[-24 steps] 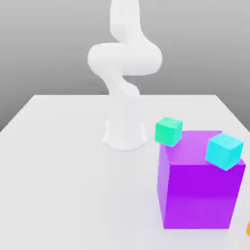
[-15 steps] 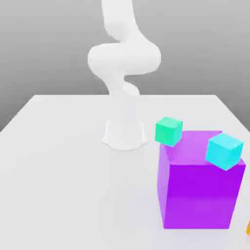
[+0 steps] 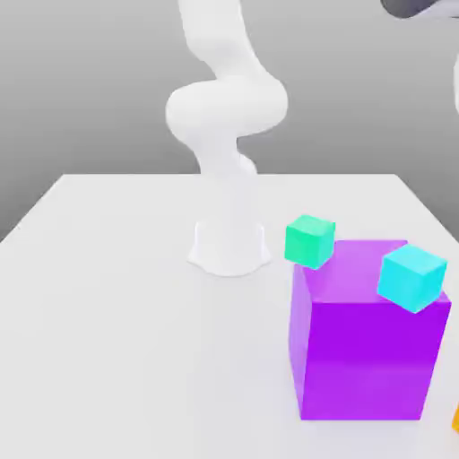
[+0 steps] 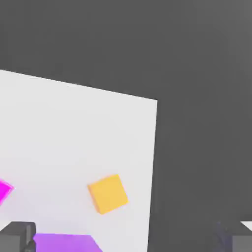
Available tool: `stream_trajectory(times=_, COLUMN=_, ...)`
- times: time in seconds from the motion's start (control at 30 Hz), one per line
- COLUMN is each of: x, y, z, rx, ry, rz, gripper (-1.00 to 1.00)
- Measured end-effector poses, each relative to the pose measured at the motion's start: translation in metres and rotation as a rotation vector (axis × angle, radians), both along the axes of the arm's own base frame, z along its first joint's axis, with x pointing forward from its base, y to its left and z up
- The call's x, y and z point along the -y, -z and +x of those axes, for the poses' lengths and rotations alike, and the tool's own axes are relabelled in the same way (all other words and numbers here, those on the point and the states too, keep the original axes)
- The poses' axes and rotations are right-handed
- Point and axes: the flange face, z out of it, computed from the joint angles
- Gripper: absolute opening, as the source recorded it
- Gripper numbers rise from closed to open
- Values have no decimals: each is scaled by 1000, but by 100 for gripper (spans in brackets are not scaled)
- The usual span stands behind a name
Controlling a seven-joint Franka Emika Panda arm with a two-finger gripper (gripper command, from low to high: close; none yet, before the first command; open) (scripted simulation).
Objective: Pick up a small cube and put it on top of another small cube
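Observation:
A small green cube (image 3: 310, 240) shows at the far left corner of a big purple block (image 3: 368, 359). A small cyan cube (image 3: 411, 277) shows at that block's right top edge; whether either one rests on the block I cannot tell. In the hand view a small orange cube (image 4: 108, 193) lies on the white table near its edge. My gripper (image 4: 125, 235) stands open high above the table, its fingertips (image 4: 17, 236) wide apart with nothing between them. Part of the hand (image 3: 421, 7) shows at the exterior view's top right.
The arm's white base (image 3: 229, 244) stands mid-table, behind the block. An orange sliver (image 3: 455, 418) pokes in at the exterior view's right edge. A magenta corner (image 4: 4, 190) shows beside the purple block's top (image 4: 64, 242). The table edge (image 4: 152, 172) drops off past the orange cube.
The arm's upper links have swung toward the exterior view's left, and the hand has come into sight at the top right. The cubes and the block have not moved.

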Motion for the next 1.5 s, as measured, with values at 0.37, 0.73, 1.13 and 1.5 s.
stream_trajectory(times=0.37, x=-53, y=145, z=-77, rx=-57, ry=-642, rz=-197, gripper=0)
stream_trajectory(times=0.73, x=15, y=300, z=-66, rx=-104, ry=-745, rz=-288, gripper=0)
stream_trajectory(times=1.13, x=15, y=290, z=-66, rx=-102, ry=-743, rz=-287, gripper=-100)
stream_trajectory(times=1.5, x=4, y=121, z=-7, rx=-16, ry=-688, rz=-227, gripper=-100)
